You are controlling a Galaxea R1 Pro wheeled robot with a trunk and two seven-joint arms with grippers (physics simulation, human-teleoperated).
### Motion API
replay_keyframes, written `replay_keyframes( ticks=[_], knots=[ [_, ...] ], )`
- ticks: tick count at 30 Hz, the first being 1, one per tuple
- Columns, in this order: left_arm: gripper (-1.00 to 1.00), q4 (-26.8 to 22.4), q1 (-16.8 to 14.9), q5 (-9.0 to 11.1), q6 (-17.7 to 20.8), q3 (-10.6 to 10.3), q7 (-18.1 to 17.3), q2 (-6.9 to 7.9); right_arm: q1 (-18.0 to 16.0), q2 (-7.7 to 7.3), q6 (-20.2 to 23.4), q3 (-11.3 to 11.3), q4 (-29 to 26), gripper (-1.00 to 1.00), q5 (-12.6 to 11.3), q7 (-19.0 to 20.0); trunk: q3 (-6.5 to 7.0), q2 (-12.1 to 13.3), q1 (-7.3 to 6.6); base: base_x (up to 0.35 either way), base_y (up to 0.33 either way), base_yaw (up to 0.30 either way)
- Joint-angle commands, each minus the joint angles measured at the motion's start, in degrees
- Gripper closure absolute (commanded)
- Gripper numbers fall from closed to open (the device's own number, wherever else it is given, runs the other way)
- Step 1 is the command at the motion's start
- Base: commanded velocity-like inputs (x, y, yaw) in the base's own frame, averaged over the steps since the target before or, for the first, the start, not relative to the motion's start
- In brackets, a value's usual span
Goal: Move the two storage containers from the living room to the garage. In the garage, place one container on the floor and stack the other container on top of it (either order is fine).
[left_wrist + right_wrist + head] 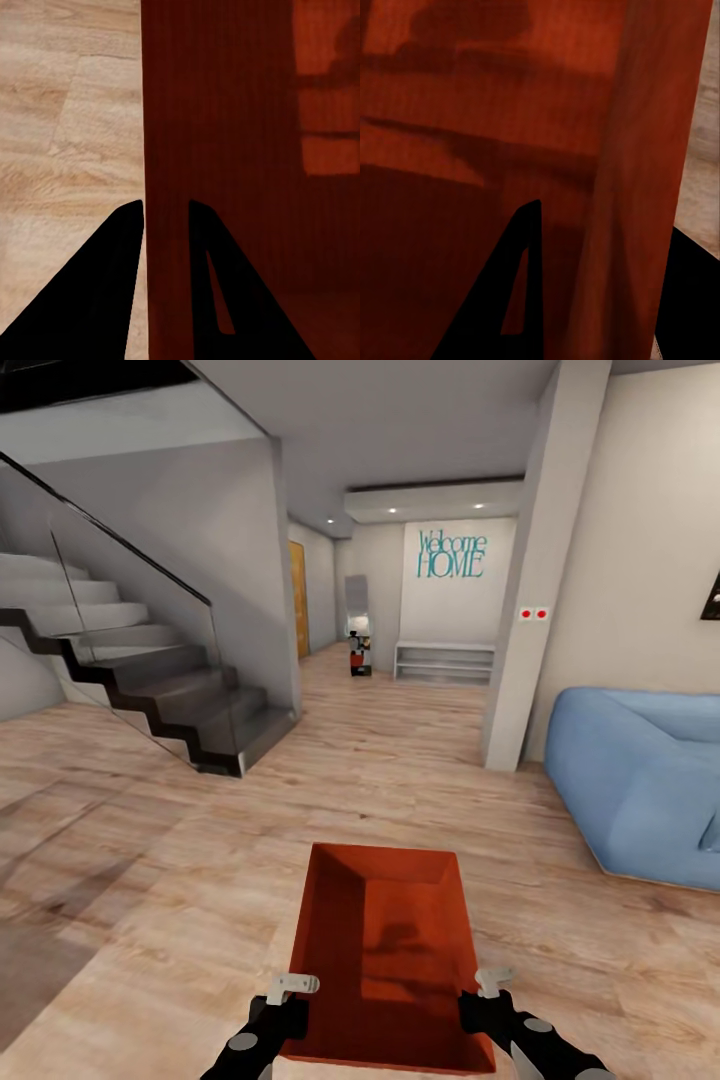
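Carry step: left gripper (285, 1000) and right gripper (482, 995) each clamp a bin (385, 950) wall between them; next, drive garageward.

I am inside a home, in an open living area that runs into an entrance hall. Pale wood-plank flooring (180, 840) spreads under me and on down the hall. To my left a staircase (170, 680) climbs with dark steps behind a glass balustrade (130, 610). To my right sits a soft blue sofa (640, 780) against a plain wall, just past a square white pillar (535, 590). On the far wall teal lettering (451, 554) reads "Welcome HOME", above a low white shelf bench (444, 660). A wooden door (298, 598) stands on the left side of the hall, and small recessed lights (436, 508) glow in the dropped ceiling.
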Motion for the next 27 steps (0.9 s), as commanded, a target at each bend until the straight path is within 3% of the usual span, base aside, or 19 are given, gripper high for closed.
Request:
replay_keyframes(
  ticks=[1,27],
  knots=[
    [1.00,0.0,0.0,0.6,0.3,-0.1,0.9,0.01,0.0,0.03,-2.4,0.7,-0.1,1.00,0.0,-0.1,-0.06,0.0,0.03,0.340,0.000,0.000],
    [1.00,0.0,0.0,0.6,0.3,0.0,0.9,0.08,0.0,0.02,-2.4,0.8,0.0,1.00,0.1,-0.2,-0.06,0.0,0.03,0.340,0.000,0.000]
  ],
)
